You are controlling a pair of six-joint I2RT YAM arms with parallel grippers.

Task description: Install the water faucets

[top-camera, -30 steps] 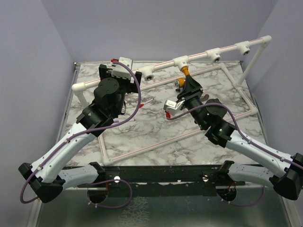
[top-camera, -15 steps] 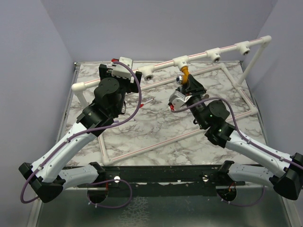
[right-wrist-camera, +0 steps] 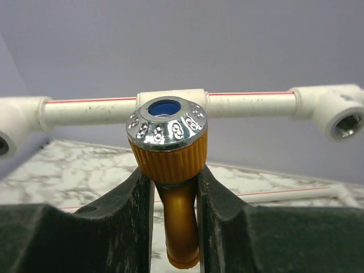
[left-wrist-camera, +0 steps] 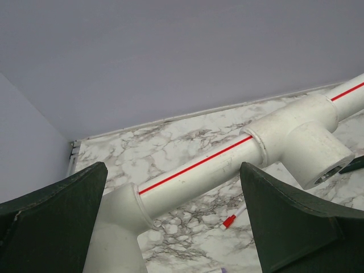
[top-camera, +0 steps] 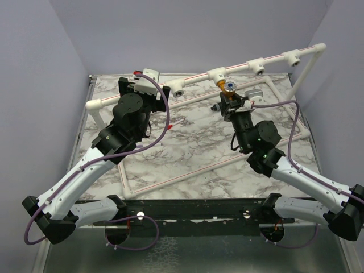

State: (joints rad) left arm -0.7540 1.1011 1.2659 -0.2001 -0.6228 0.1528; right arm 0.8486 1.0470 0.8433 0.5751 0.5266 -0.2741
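Marble surface [top-camera: 187, 153]: right gripper [right-wrist-camera: 173, 176] jaws clench one faucet [right-wrist-camera: 168, 153], its tee socket [right-wrist-camera: 202, 101] at 12 o'clock. It seems mid-install, with other sockets [right-wrist-camera: 344, 122] bare; left gripper [left-wrist-camera: 173, 170] jaws gape, released.

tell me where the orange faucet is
Top view, back right of centre: the faucet sits clamped in the right jaws, just below a tee socket.
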